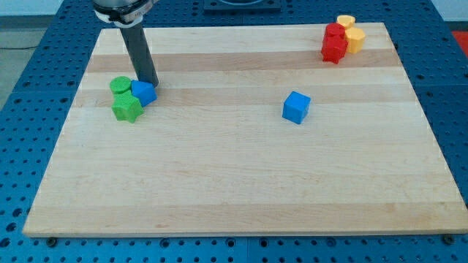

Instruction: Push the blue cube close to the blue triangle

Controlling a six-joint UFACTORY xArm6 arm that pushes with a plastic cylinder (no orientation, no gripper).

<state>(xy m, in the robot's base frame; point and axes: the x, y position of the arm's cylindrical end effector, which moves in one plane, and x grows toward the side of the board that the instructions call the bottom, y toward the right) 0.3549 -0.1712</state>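
The wooden tabletop [241,190] rests on a blue perforated base [29,88]. The arm carries no claw and holds nothing — it ends in a straight dark rod [139,55] that descends from the view's top left.

Rod position: the tip [151,82] meets the tabletop at the upper right edge of the blue triangle [144,93], touching it or just beside it; actual contact cannot be confirmed from this view.

Left cluster: the blue triangle lies near the tabletop's left edge, in its upper half. It is pressed against two green blocks. A green round block [120,85] sits at its upper left, and a green star-shaped block [126,108] sits at its lower left. All three appear to touch.

Task object: the blue cube [296,107] stands alone near the tabletop's centre, somewhat toward the view's right. It is well apart from the blue triangle and from the tip — open wood lies between them.

Right cluster: at the view's top right corner, two red blocks [335,42] and two yellow blocks [351,33] are packed together, touching one another. Their exact shapes cannot be made out. This cluster is well apart from the blue cube.
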